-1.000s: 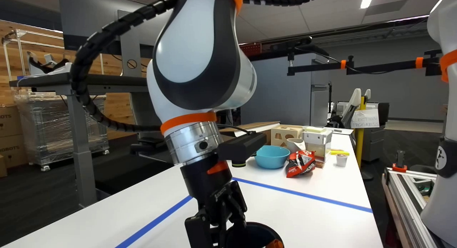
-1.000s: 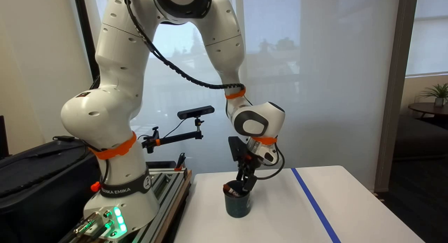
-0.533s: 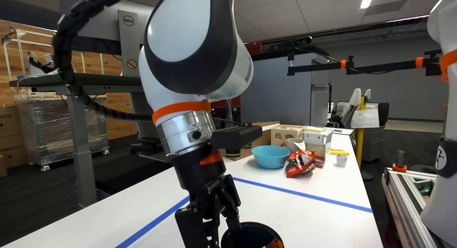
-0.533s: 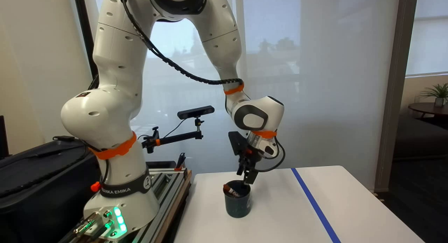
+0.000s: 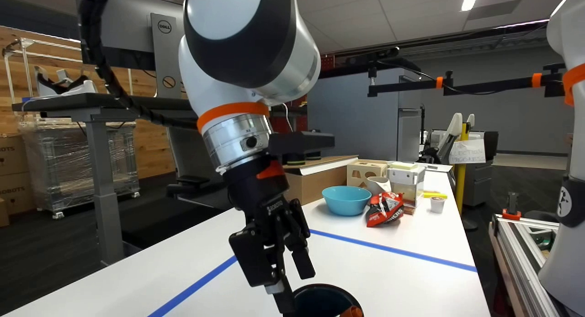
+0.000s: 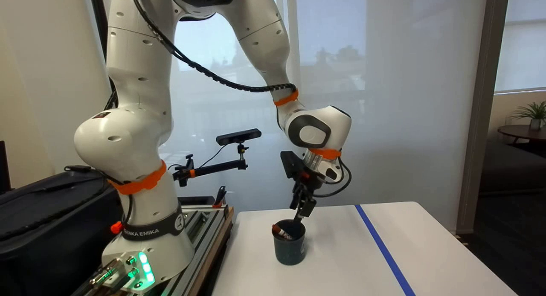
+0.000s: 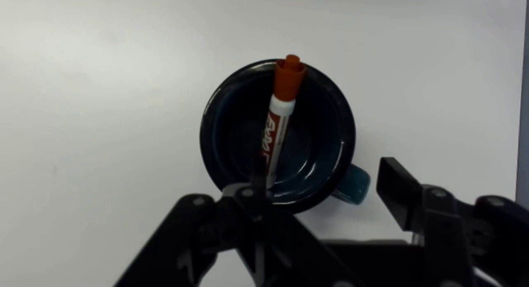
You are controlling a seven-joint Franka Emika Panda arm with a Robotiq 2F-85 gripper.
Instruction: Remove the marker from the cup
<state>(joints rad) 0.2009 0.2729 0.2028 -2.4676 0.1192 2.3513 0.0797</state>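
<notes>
The dark teal-black cup [image 7: 346, 134] stands upright on the white table, its handle toward the lower right in the wrist view. It also shows in both exterior views [image 5: 327, 289] [image 6: 290, 250]. The marker [image 7: 277, 127], with an orange-red cap and a white and red body, leans inside it, cap end on the rim. The marker also shows in both exterior views [image 6: 281, 232] [image 5: 352, 312]. My gripper [image 7: 324, 169] is open and empty above the cup, also in both exterior views [image 5: 297, 289] [image 6: 301, 213]. In the wrist view one finger covers the marker's lower end; the other is beyond the handle.
A light-blue bowl [image 5: 346, 201], a red bag [image 5: 385, 209], a cardboard box [image 5: 315, 182], a wooden box [image 5: 365, 171] and a small white cup [image 5: 437, 204] stand farther along the table. Blue tape [image 6: 384, 249] runs across the table. A camera arm [image 6: 217, 167] stands near the robot's base.
My gripper has risen from the cup's rim and turned at the wrist; it stays empty. The cup and the marker have not moved.
</notes>
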